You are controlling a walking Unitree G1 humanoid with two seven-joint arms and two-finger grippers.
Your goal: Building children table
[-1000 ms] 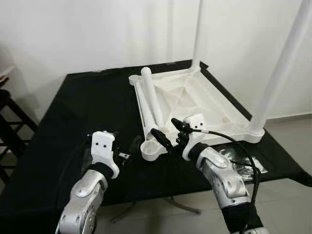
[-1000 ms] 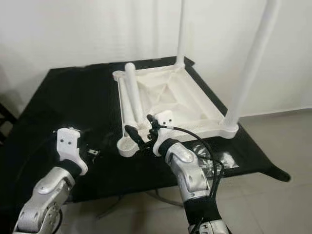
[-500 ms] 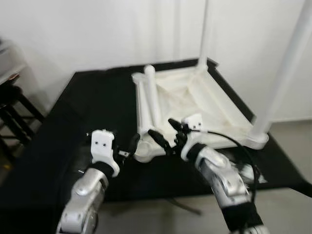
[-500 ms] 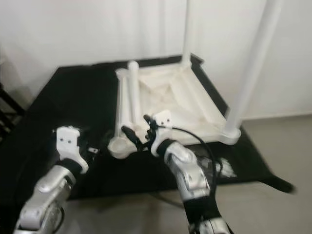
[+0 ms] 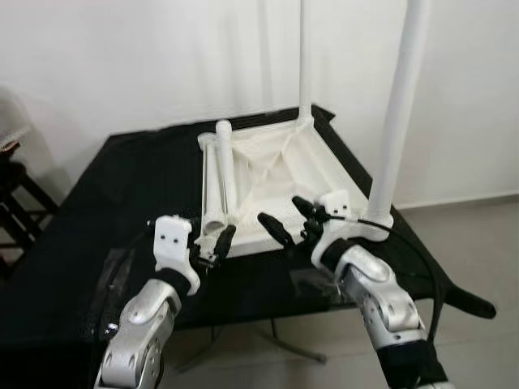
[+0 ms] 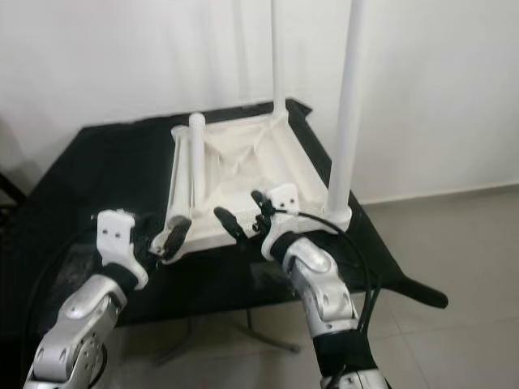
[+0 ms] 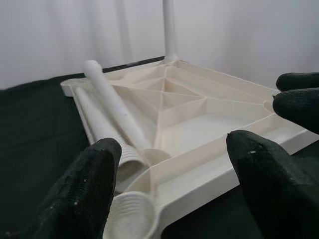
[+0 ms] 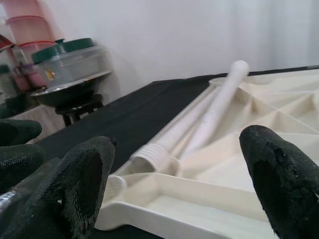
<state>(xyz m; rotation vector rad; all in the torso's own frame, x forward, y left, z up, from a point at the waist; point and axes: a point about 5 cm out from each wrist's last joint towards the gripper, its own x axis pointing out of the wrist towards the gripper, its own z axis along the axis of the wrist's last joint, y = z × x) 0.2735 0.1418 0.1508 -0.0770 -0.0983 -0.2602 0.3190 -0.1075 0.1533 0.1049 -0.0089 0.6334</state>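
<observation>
A white table top (image 5: 276, 174) lies upside down on a black table (image 5: 138, 178). Two white legs (image 5: 401, 105) stand up from its far and right corners. Two loose legs (image 5: 220, 174) lie along its left side. The left gripper (image 5: 212, 243) and the right gripper (image 5: 285, 219) hover at the near edge, both wide open and holding nothing.
</observation>
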